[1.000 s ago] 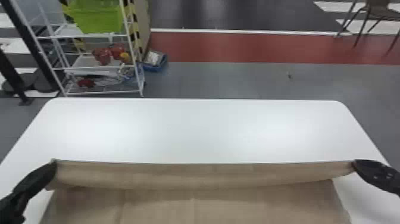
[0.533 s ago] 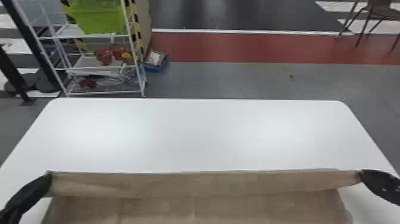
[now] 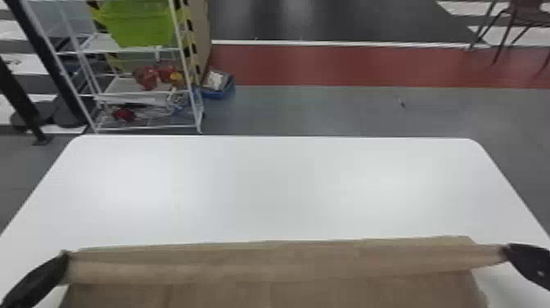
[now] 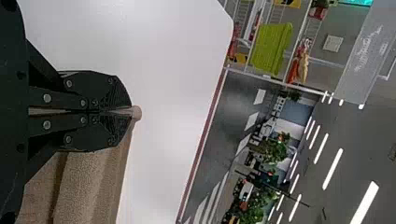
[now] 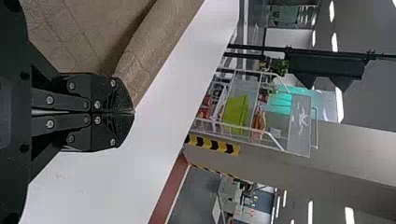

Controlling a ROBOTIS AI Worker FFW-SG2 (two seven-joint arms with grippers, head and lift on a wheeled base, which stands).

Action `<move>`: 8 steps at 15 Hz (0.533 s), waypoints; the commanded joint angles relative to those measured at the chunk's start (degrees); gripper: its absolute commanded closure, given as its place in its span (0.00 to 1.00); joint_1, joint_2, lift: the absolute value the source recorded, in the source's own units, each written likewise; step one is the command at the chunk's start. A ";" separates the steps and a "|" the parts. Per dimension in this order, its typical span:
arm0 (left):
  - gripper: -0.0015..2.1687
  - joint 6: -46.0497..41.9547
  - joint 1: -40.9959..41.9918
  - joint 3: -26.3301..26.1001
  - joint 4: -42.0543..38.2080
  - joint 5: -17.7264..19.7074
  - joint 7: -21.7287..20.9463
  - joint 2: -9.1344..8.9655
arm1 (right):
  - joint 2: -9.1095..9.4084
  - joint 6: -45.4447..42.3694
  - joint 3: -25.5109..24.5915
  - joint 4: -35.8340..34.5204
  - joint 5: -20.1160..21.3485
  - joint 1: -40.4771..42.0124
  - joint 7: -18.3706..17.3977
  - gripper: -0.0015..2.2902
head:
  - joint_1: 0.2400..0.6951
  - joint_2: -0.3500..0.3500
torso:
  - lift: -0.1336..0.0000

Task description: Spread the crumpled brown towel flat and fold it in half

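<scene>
The brown towel [image 3: 270, 262] is stretched between both grippers along the near part of the white table, its far edge rolled over and nearly straight, rising slightly to the right. At its left corner is my left gripper [image 3: 67, 262]; at the right corner, my right gripper [image 3: 505, 252]. In the left wrist view, the left gripper [image 4: 130, 112] is shut on the towel [image 4: 88, 182], a small bit poking past the tips. The right wrist view has the right gripper [image 5: 133, 112] shut on the towel's corner, with the towel [image 5: 154, 51] running off from it.
The white table [image 3: 270, 184] extends beyond the towel to rounded far corners. Past it on the floor stand a white wire rack [image 3: 143, 129] with a green bin [image 3: 139, 24], a blue box [image 3: 219, 88] and a chair [image 3: 528, 12] at the far right.
Both grippers have come nearer the robot with the towel's held edge, the left one more at the last. More white tabletop shows beyond the towel, and its edge now slants slightly.
</scene>
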 commanded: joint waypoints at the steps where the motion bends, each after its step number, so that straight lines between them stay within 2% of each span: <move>1: 0.46 -0.04 0.01 0.08 0.85 -1.28 -0.19 -0.01 | 0.09 -0.44 0.88 0.38 0.25 0.71 0.19 0.56 | 1.00 0.49 | 0.09; 2: 0.35 -0.22 0.01 0.34 1.64 -1.28 -1.25 -0.01 | 0.35 -1.67 1.15 0.38 0.33 1.50 0.19 0.47 | 1.00 0.50 | 0.09; 8: 0.35 -2.15 0.36 2.81 7.00 -1.02 -5.55 -0.01 | -0.53 -8.87 1.94 5.21 0.51 4.93 0.19 0.47 | 1.00 0.57 | 0.09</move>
